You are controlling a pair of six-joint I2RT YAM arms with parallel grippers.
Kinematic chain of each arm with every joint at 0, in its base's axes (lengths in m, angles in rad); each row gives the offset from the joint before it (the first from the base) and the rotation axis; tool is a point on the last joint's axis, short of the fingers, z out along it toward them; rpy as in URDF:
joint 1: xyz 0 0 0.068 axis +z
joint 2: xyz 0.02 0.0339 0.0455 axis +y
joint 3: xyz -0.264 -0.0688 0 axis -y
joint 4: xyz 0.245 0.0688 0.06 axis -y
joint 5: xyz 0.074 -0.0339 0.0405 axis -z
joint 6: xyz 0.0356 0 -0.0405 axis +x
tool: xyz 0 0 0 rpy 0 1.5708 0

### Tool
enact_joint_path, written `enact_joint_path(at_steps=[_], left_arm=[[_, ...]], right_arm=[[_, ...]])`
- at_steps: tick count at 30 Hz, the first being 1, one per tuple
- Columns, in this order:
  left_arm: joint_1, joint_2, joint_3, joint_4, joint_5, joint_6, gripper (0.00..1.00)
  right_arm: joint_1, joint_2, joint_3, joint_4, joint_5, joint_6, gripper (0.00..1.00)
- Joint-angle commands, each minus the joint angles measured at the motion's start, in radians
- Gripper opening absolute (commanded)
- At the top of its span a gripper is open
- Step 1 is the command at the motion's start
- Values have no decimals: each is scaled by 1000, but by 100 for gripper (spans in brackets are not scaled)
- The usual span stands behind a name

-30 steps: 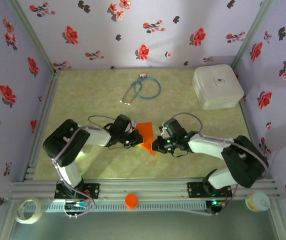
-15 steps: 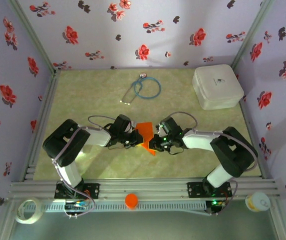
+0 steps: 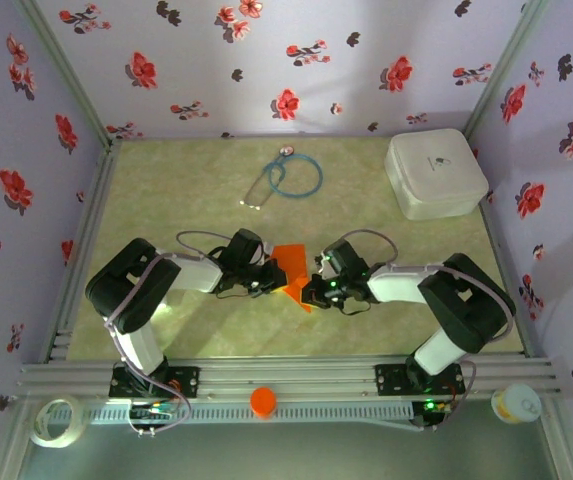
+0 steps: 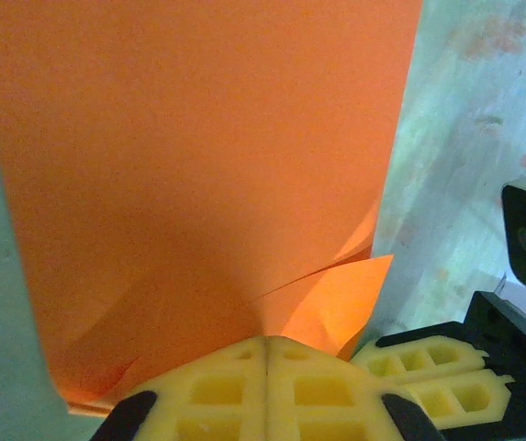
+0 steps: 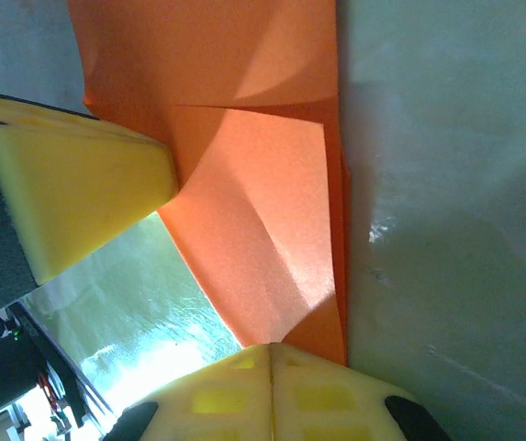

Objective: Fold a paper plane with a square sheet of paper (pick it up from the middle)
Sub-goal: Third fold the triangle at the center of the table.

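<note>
At the left of the green tabletop (image 3: 186,200), the left gripper (image 3: 266,278) is clamped on the near-left edge of the orange sheet of paper (image 3: 291,265), its yellow pads pressed together with the paper running out from their seam in the left wrist view (image 4: 267,354), exactly where it was a second ago. The partly folded sheet (image 4: 198,165) has also kept its place at mid-table, towards the near edge, between the two arms; whether it rests on the surface cannot be told. To its right, the right gripper (image 3: 311,292) is closed on the sheet's lower right corner (image 5: 263,230), pads meeting on the paper's edge in the right wrist view (image 5: 272,363). That arm's elbow has drawn in towards the centre since a second ago, while the gripper itself has barely shifted. At far right, a white rounded box (image 3: 436,173) sits in the back corner with its lid on, its contents hidden. A small round tub (image 3: 515,403) stands off the table at the near right, and what it holds cannot be made out.
</note>
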Motion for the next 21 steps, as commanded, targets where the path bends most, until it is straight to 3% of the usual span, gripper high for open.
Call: enact_joint_path(at_steps=[1,9,16,21], left_arm=[[12,-9,3,-66,-32,7,0],[-30,-122,58,-183,-118,19,3],[-121,-54,127,-236,-140,-28,0],[-140,-5,156,-285,-162,-48,0]], right_arm=[[-5,2,-34,-57,39,21,8],[-5,1,-31,-81,68,26,5],[-5,-2,-39,-71,77,35,4],[-5,-9,-45,-68,82,39,4]])
